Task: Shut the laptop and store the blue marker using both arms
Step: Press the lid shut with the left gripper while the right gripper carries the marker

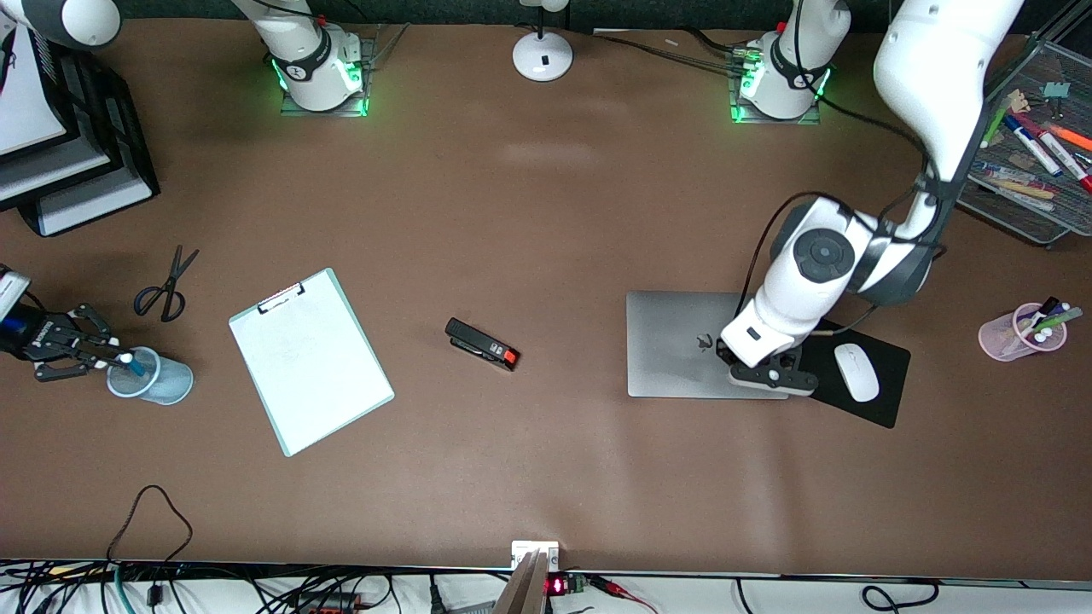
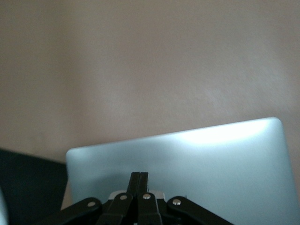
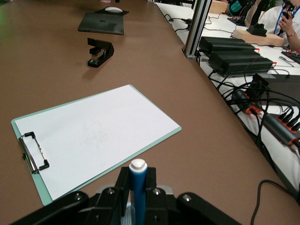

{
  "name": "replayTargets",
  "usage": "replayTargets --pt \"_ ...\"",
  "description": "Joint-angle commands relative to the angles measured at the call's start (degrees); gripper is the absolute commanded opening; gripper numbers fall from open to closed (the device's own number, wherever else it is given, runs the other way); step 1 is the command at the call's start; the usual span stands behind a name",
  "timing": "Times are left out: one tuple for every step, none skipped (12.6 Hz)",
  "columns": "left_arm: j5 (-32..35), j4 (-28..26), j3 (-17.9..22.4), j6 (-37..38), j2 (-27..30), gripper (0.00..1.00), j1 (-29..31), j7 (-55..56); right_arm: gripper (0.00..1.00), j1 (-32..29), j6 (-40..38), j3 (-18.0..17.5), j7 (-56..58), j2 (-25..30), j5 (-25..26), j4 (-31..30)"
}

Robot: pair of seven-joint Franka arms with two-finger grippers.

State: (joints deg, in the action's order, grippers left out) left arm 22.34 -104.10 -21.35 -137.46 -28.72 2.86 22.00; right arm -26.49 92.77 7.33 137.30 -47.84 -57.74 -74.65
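The laptop (image 1: 682, 344) lay shut and flat on the tabletop (image 1: 546, 222) toward the left arm's end, lid up with its dark logo showing, its edge just beside a black mouse pad (image 1: 862, 375) that carried a white mouse (image 1: 856, 372); the left gripper (image 1: 772, 375) was above the lid near the corner by the mouse pad, its jaws closed together and holding nothing, as the left wrist view confirmed with the two fingers (image 2: 138, 187) pressed side by side over the silver lid (image 2: 187, 164); the right gripper (image 1: 81, 351) was at the right arm's end of the tabletop, its jaws clamped on the blue marker (image 3: 138, 187), white cap up in the right wrist view; in the front view the marker (image 1: 130, 362) sat over the mouth of a clear blue cup (image 1: 153, 377); whether its lower end rested inside could not be told; a clipboard (image 1: 309, 358) with white paper lay beside the cup, toward the middle; black scissors (image 1: 166, 288) lay farther from the front camera than the cup; a black stapler (image 1: 483, 344) lay between the clipboard and the laptop
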Motion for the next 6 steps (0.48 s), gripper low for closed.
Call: replayTargets --pt "0.4 0.3 -1.2 8.3 5.3 0.03 0.5 -3.1 0.11 -0.9 -0.4 -0.5 0.9 -2.8 -1.5 2.9" --pt "0.2 1.8 -1.6 13.1 6.0 0.04 0.5 -4.1 0.11 -1.2 -0.3 -0.5 0.9 -3.1 -1.5 3.1" --pt "-0.6 4.1 -2.6 17.8 6.4 0.05 0.5 -5.0 0.11 -1.2 0.2 -0.5 0.9 -3.6 -1.5 3.6" --pt "-3.4 6.5 -3.1 22.5 6.7 0.07 0.7 -6.4 0.11 -1.2 0.9 -0.5 1.6 -4.0 -1.6 4.4" --pt "-6.1 9.2 -3.0 26.9 6.7 0.09 0.7 -7.9 0.11 -1.2 1.4 -0.5 2.9 -4.5 -1.6 5.0" --pt "-7.9 11.6 -3.0 30.7 6.7 0.14 0.7 -9.9 0.11 -1.2 1.6 -0.5 3.1 -4.6 -1.6 5.0"
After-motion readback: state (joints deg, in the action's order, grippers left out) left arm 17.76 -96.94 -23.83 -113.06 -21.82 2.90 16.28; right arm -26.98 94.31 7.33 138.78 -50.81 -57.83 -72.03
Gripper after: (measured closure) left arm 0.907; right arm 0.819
